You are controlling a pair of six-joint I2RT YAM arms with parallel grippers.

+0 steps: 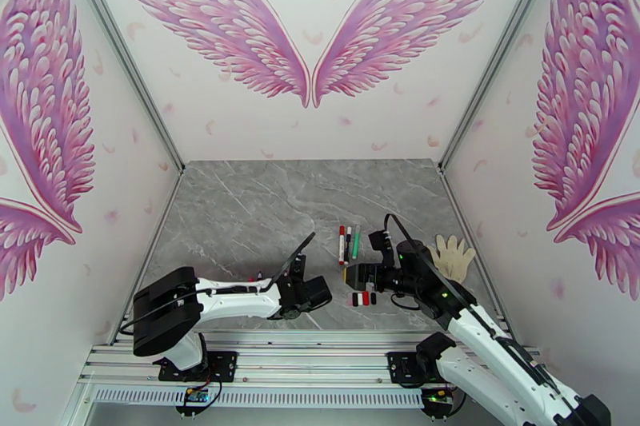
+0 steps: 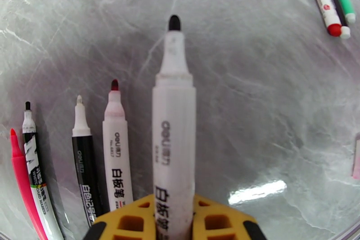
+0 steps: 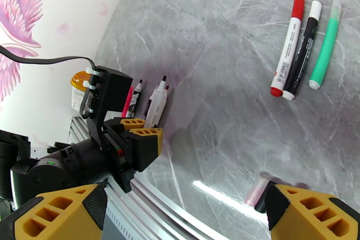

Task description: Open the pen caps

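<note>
Grey marble table (image 1: 264, 196): left gripper (image 2: 173, 214) pinches a white plastic marker pen (image 2: 173, 115), its black tip bare in the wrist view. Right gripper (image 3: 184, 205) is spread wide near the small red, black and white plastic caps (image 1: 362, 300).

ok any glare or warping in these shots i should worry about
Left wrist: a white glare patch on the marble table right of the held white marker, and the fisheye lens bends the edges. Right wrist: a similar streak beside a blurry pinkish cap. Top external: even light, no hot spots.

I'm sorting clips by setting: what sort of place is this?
Probably a robot test booth, not a home: a marble-look tabletop boxed in by wing-printed wall panels, with two robot arms bolted to an aluminium rail.
</note>
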